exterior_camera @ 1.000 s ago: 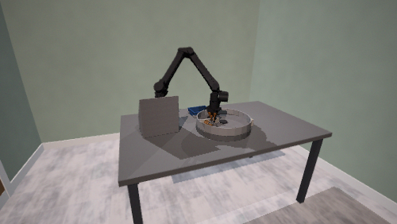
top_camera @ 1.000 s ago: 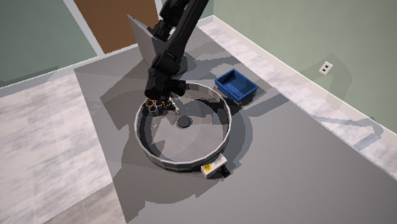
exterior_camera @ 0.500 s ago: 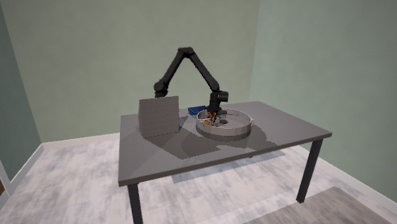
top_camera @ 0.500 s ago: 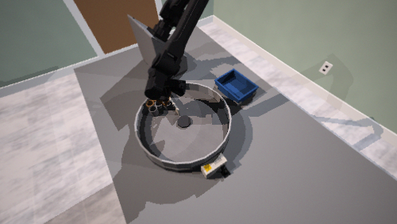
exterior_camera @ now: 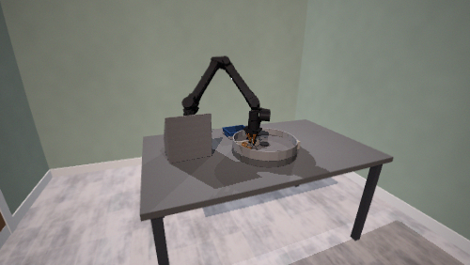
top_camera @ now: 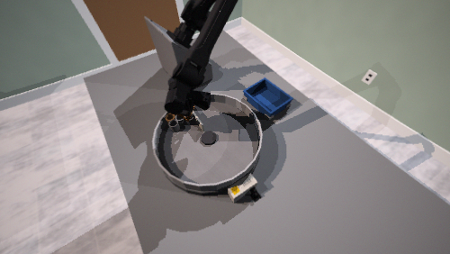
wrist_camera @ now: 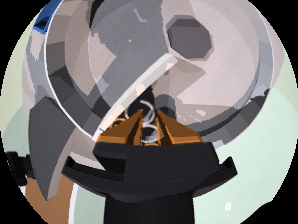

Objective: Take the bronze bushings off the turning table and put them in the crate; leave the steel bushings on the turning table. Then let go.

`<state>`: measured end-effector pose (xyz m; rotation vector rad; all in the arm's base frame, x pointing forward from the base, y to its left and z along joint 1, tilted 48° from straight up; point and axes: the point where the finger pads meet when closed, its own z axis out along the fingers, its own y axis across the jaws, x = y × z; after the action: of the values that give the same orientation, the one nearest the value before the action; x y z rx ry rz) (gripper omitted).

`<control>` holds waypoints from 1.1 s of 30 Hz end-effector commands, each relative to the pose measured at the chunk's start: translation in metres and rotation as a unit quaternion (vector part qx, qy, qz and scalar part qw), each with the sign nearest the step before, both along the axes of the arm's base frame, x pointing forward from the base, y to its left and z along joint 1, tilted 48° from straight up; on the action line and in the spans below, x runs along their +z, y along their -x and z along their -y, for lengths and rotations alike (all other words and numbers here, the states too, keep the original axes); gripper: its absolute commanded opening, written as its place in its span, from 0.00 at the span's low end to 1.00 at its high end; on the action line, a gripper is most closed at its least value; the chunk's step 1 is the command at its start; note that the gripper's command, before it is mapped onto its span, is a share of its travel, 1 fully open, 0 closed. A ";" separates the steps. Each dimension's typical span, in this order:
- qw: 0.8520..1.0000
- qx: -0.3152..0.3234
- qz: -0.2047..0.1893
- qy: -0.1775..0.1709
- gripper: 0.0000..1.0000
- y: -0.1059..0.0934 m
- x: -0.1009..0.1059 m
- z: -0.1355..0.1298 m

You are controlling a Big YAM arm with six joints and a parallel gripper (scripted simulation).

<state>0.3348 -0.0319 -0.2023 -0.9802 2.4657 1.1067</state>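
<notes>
End effector (top_camera: 191, 118) (exterior_camera: 253, 141) (wrist_camera: 149, 116) over turning tbl (top_camera: 208, 185) (exterior_camera: 265, 156) (wrist_camera: 235, 75).

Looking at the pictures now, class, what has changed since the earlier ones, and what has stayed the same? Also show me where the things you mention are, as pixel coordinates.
Nothing has visibly moved. The arm (top_camera: 211, 40) (exterior_camera: 242, 85) is still bent over the turning table (top_camera: 207, 186) (exterior_camera: 273, 156) (wrist_camera: 59, 75), and the blue crate (top_camera: 270, 96) (exterior_camera: 232, 132) (wrist_camera: 45, 15) stays put. Tiny shifts among the crowded bushings cannot be ruled out, nor can I tell whether the fingers (exterior_camera: 249, 136) took hold of one.
</notes>
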 end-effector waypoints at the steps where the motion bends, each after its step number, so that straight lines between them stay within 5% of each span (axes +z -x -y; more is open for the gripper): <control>1: 1.000 -0.002 -0.002 -0.001 0.19 -0.001 -0.005 -0.007; 13: 1.000 -0.005 0.017 0.007 0.19 -0.017 -0.007 -0.008; 33: 1.000 -0.008 0.012 0.005 0.19 -0.014 -0.009 -0.006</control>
<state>0.3343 -0.0188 -0.2137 -0.9772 2.4687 1.1065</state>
